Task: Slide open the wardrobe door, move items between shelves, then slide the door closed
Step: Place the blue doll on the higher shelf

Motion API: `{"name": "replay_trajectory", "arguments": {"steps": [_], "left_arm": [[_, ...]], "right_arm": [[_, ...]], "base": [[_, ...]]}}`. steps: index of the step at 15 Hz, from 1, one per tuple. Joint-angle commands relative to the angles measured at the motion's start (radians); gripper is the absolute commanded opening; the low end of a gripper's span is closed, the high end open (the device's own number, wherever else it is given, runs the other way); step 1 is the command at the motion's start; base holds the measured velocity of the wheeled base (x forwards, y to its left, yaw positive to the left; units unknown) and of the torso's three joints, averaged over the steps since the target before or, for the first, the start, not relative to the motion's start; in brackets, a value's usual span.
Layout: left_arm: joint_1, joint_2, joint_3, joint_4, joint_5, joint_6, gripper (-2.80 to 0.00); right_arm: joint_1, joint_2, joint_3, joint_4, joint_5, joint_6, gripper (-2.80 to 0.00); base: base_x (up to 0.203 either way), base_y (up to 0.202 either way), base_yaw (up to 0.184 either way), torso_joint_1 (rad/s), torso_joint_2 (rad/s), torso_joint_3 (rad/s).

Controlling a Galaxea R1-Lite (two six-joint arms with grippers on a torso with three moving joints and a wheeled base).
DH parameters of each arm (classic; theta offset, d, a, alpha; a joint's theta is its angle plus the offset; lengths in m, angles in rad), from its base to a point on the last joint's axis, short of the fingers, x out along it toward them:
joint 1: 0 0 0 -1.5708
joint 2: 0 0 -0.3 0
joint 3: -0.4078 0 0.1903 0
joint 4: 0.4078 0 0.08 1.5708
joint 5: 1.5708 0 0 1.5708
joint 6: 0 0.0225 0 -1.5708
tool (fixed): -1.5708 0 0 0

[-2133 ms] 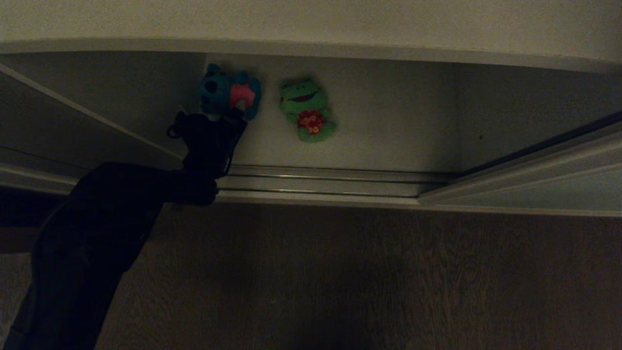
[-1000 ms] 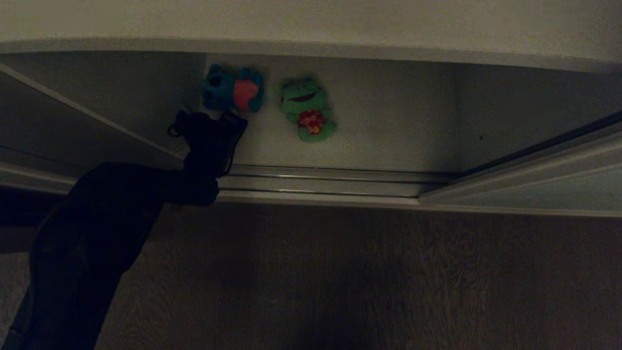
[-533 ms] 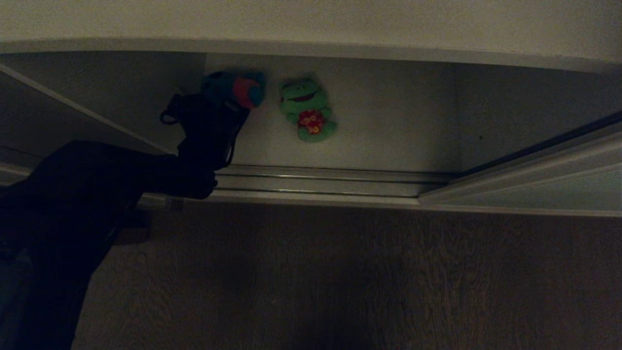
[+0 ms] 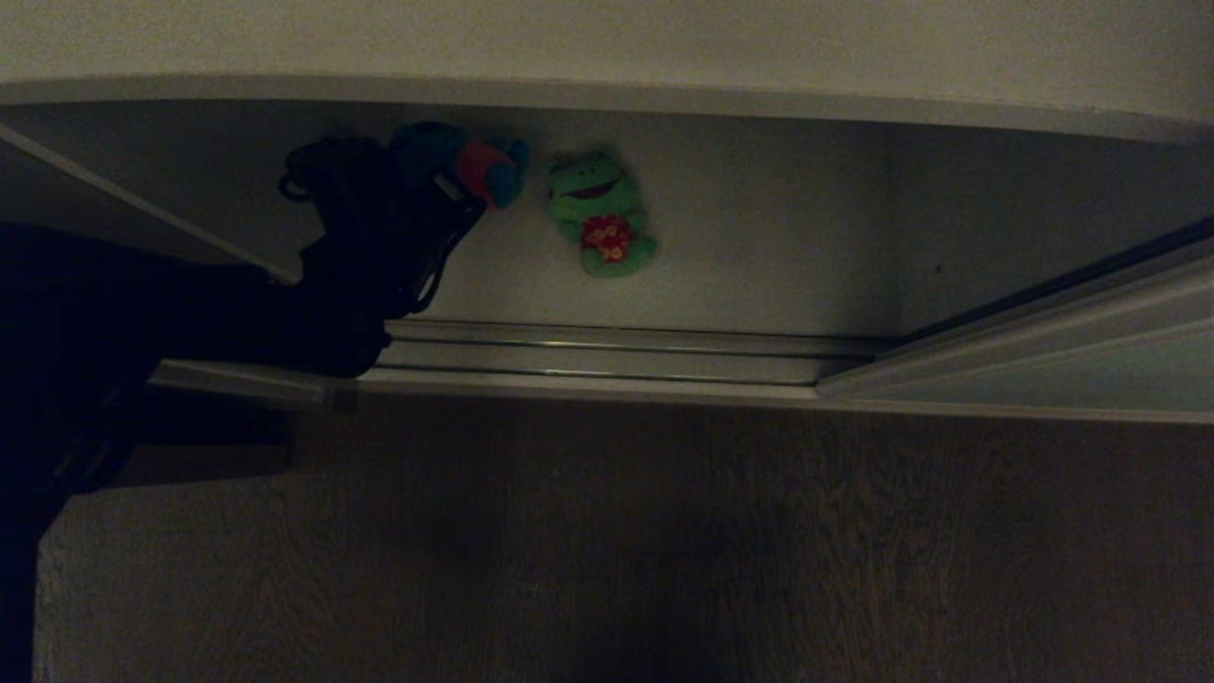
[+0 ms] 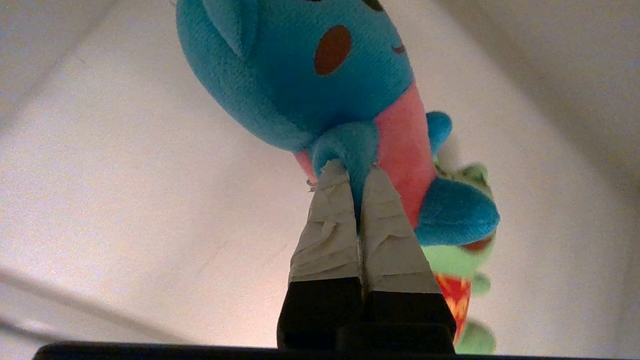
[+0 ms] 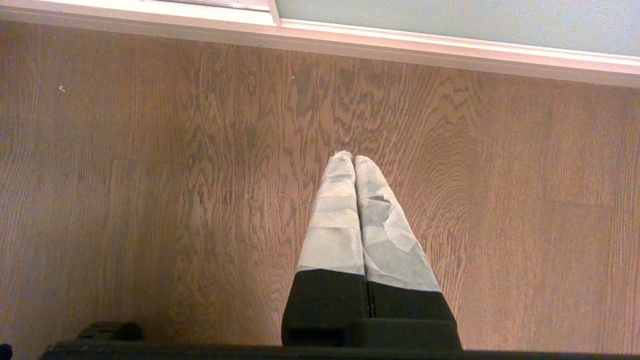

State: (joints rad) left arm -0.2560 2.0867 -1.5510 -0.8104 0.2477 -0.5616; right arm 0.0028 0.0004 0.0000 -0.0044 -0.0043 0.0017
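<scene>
Wardrobe interior is what you see from the head camera: the sliding door [image 4: 1043, 360] stands pushed to the right, its pale panel and metal frame running off the right edge, with the bottom track exposed in front of the opening. Your left gripper [image 5: 356, 172] reaches into the compartment at its left side. Its taped fingers [image 5: 330, 225] are pressed nearly together and pinch a limb of the blue toy [image 5: 310, 75], just beside the pink belly. In the head view the blue toy [image 4: 479, 166] sits at the tip of the dark left arm, partly hidden by it, close to the white back wall; you cannot tell from either view whether it touches the shelf [image 4: 759, 256] or hangs clear of it.

Beside it, the green frog [image 4: 597, 213] lies on the same white shelf, face up with its red flowered belly showing, just to the right of the blue toy and apart from the gripper. The left wrist view shows the frog [image 5: 467, 260] partly behind the blue toy.

Your right gripper [image 6: 354, 159] hangs over the wooden floor [image 6: 150, 200], outside the wardrobe, fingers pressed together on nothing. The door's lower edge [image 6: 450, 20] shows beyond it.
</scene>
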Motion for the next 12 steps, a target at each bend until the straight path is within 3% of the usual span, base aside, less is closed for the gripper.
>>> {"name": "replay_trajectory", "arguments": {"steps": [1,12], "left_arm": [[-0.009,-0.09,0.057,0.008,0.001,0.024,-2.8],[-0.024,-0.472,0.537,0.07,-0.003,0.092,-2.8]], "right_arm": [[0.0,-0.003,0.0,-0.001,0.0,0.0,-2.8],[0.0,-0.003,0.0,0.0,0.0,0.0,-2.8]], "base": [[0.0,0.0,0.0,0.0,0.0,0.0],[0.0,0.0,0.0,0.0,0.0,0.0]]}}
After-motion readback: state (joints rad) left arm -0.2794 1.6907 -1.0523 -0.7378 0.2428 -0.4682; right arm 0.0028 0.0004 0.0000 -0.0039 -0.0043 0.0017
